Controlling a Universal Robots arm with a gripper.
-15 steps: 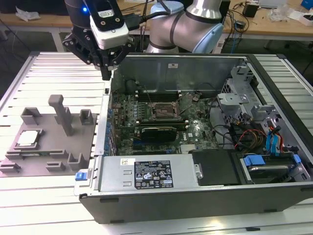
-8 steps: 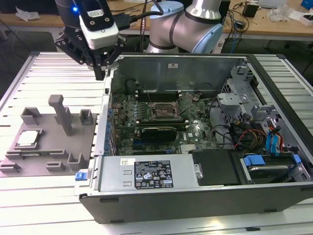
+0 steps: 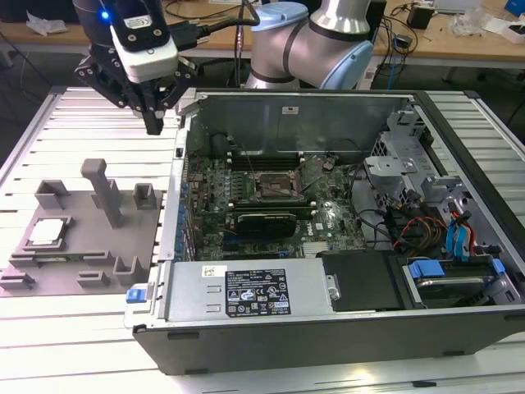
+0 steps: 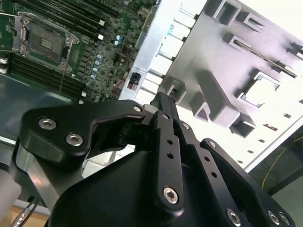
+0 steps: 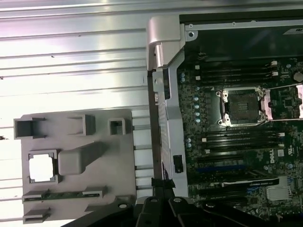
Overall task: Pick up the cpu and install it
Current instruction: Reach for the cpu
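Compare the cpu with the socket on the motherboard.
The cpu is pale and shiny; the socket is dark with a metal frame. The cpu lies in the fixture plate outside the computer case; the socket sits inside it. The cpu looks smaller than the socket. Both are square and flat.

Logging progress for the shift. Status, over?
Gripper shut, empty, up beside the computer case. Cpu lying in the grey fixture plate, untouched. Nothing lying on it.
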